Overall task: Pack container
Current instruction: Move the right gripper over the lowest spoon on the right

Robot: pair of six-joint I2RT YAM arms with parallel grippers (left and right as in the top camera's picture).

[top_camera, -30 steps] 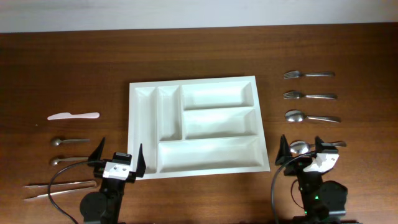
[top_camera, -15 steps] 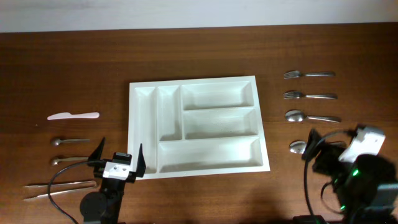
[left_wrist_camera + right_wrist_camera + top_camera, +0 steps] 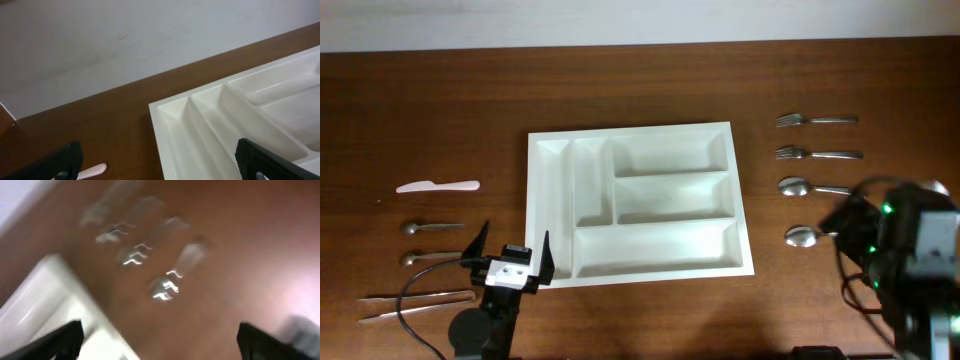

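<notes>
The container, a white five-compartment tray [image 3: 655,247], lies empty at the table's middle. It also shows in the left wrist view [image 3: 210,115], and its corner shows blurred in the right wrist view [image 3: 40,290]. My left gripper [image 3: 514,236] is open and empty at the tray's front left corner [image 3: 160,167]. My right gripper [image 3: 855,235] is raised at the right, just right of the nearest spoon [image 3: 802,236]. It is open and empty [image 3: 160,345], with that spoon [image 3: 172,280] blurred ahead of it.
Right of the tray lie two forks [image 3: 815,120] [image 3: 817,154] and another spoon [image 3: 810,186]. Left of it lie a pale pink knife [image 3: 438,186], two small spoons [image 3: 430,227] [image 3: 428,258] and a thin metal pair of sticks [image 3: 415,305].
My right arm has risen and swung right. The nearest spoon's bowl now shows in full. The left arm has not moved.
</notes>
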